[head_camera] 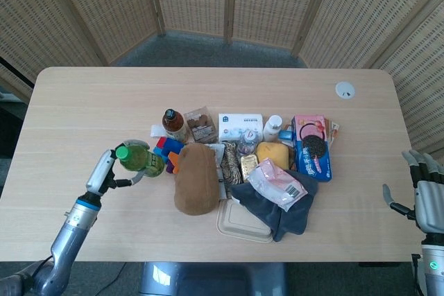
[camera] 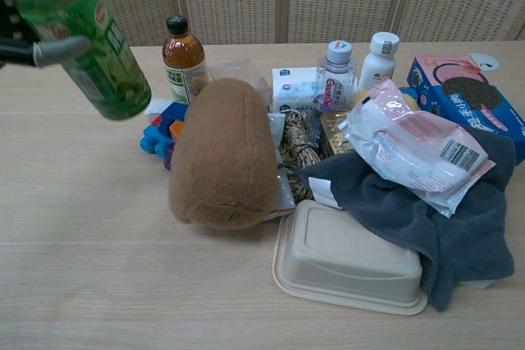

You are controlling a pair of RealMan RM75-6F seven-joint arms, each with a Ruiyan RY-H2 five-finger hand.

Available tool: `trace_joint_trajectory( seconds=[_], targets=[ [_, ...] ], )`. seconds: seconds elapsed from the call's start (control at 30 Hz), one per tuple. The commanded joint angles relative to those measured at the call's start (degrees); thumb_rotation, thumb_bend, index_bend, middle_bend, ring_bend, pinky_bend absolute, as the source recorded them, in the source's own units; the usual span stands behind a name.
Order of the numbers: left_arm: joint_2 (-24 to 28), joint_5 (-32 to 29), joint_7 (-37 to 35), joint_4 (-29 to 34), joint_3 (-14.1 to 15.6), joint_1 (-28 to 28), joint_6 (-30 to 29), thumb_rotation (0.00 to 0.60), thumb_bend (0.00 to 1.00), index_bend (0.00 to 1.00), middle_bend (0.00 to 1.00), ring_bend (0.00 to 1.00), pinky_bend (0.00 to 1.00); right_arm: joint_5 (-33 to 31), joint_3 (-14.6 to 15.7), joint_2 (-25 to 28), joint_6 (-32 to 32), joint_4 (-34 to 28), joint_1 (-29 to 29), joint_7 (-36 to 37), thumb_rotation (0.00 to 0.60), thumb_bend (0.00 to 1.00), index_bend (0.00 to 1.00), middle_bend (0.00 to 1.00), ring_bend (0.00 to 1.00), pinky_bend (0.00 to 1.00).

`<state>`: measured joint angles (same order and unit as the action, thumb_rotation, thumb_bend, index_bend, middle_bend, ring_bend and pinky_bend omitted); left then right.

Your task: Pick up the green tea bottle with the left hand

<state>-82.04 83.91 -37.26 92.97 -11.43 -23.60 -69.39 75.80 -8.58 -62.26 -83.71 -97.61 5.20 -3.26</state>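
The green tea bottle has a green cap and a clear green body. It hangs tilted in the air, clear of the table, with my left hand gripping it around the middle. In the chest view only a thumb and part of the hand show at the top left edge. My right hand stays at the table's right edge, fingers spread, holding nothing.
A brown plush lies right of the lifted bottle, with coloured blocks and a black-capped bottle behind. A grey cloth, a beige box, a cookie pack and small bottles crowd the middle of the table.
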Motion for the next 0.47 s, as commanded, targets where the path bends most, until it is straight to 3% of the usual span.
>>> trace_joint_trajectory(
  seconds=[0.03, 0.3, 0.47],
  targets=[
    [2.73, -0.48, -0.27, 3.47, -3.02, -1.19, -1.13, 0.600, 0.50, 0.42, 0.42, 0.52, 0.36, 0.09, 0.09, -0.29, -0.13, 0.18, -0.11, 0.17, 0.337, 0.42, 0.00, 0.00, 0.00, 0.00],
    [5.62, -3.41, -2.25, 7.57, -8.48, -3.48, -1.74, 0.600, 0.49, 0.42, 0.41, 0.52, 0.35, -0.04, 0.40, -1.00, -0.32, 0.43, -0.55, 0.19, 0.336, 0.41, 0.00, 0.00, 0.00, 0.00],
    [5.47, -4.23, -2.81, 7.35, -8.65, -4.27, -1.33, 0.600, 0.48, 0.41, 0.41, 0.52, 0.35, -0.23, 0.31, -0.72, -0.13, 0.09, -0.50, -0.32, 0.334, 0.41, 0.00, 0.00, 0.00, 0.00]
  ],
)
